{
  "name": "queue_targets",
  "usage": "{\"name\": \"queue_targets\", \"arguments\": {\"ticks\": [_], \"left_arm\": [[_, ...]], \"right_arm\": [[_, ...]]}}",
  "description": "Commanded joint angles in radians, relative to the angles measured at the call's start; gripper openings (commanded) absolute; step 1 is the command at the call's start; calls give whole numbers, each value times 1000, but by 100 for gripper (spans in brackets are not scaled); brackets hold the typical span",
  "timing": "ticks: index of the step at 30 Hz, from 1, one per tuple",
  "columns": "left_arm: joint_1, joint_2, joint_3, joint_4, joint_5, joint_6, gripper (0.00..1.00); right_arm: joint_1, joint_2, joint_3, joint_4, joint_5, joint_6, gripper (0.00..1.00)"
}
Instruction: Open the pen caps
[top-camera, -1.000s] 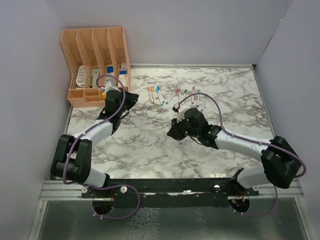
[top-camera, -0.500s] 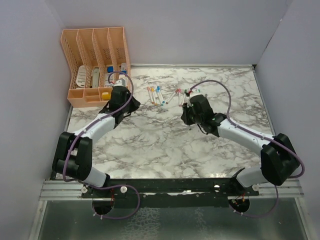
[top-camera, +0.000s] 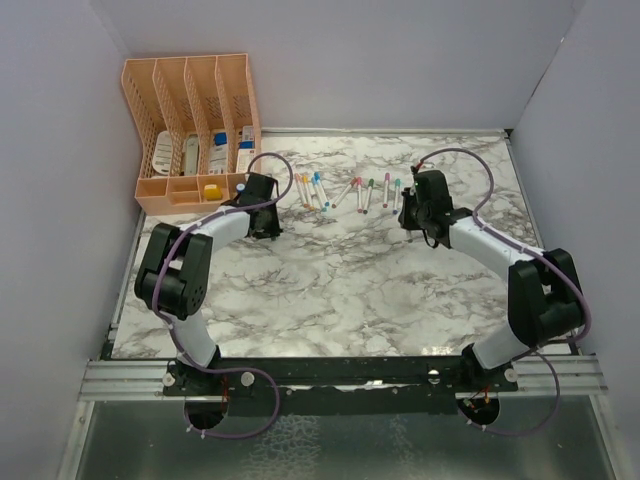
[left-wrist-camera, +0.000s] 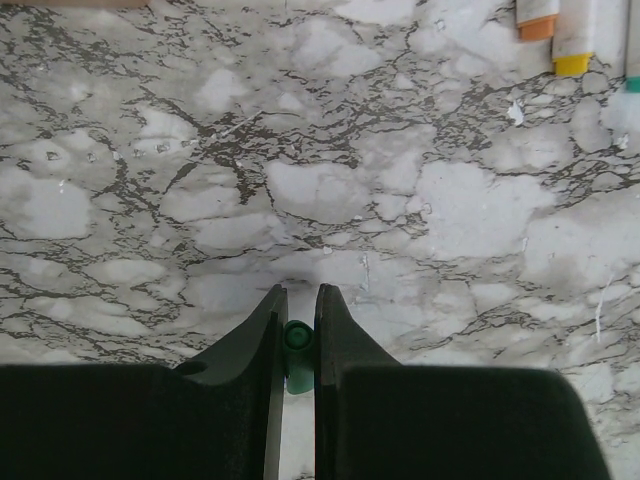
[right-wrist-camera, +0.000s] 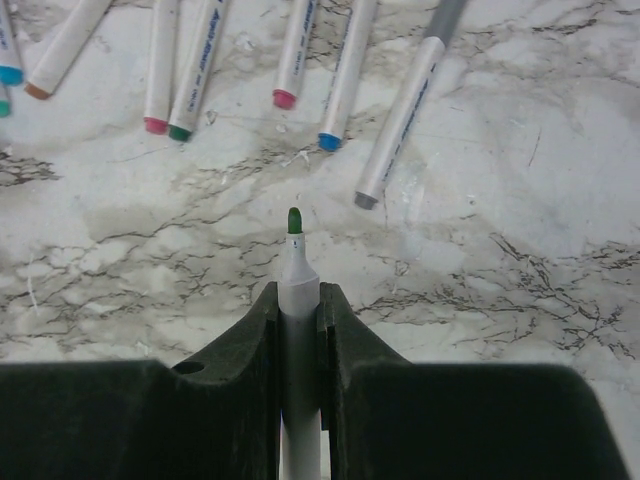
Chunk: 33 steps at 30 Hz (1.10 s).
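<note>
The table top (top-camera: 330, 285) looks like white marble with lots of grey wiggly lines. Plain pale purple walls (top-camera: 400, 60) stand on the far, left and right sides of it. A silver metal rail (top-camera: 330, 372) runs along the near edge, where the two black and white arms are fixed. In the far left corner stands a peach plastic paper rack (top-camera: 190, 110) with tall slots, and a small yellow thing (top-camera: 211, 190) sits in its low front tray. A row of thin white pens with coloured ends (top-camera: 345, 190) lies near the middle of the far edge, and some touch each other. The left gripper (left-wrist-camera: 298, 300) is down low in front of the rack's right corner. Its fingers are squeezed shut on a small green plastic pen cap (left-wrist-camera: 297, 345), which stands up between them just above the table. The right gripper (right-wrist-camera: 297, 292) is at the right end of the pen row. Its fingers are closed tight on a thin white pen (right-wrist-camera: 298, 275) with a bare green tip, and the tip points at the pens lying on the table. The pens on the table have caps on.
</note>
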Motion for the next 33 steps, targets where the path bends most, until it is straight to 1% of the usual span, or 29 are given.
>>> {"name": "queue_targets", "arguments": {"ticks": [1, 10, 15, 26, 31, 33], "left_arm": [[-5, 24, 34, -67, -35, 49, 3], [-5, 49, 33, -92, -28, 62, 12], [-7, 40, 27, -104, -32, 71, 24], [-14, 16, 4, -109, -19, 68, 27], [-15, -20, -10, -111, -50, 58, 36], [-15, -52, -16, -111, -69, 50, 43]], "right_arm": [[-30, 52, 7, 32, -35, -4, 1], [-32, 131, -6, 77, -137, 16, 1], [-28, 150, -19, 103, -187, 31, 1], [63, 212, 0, 125, -170, 61, 1], [84, 238, 18, 118, -149, 72, 2], [87, 251, 24, 113, -142, 73, 1]]}}
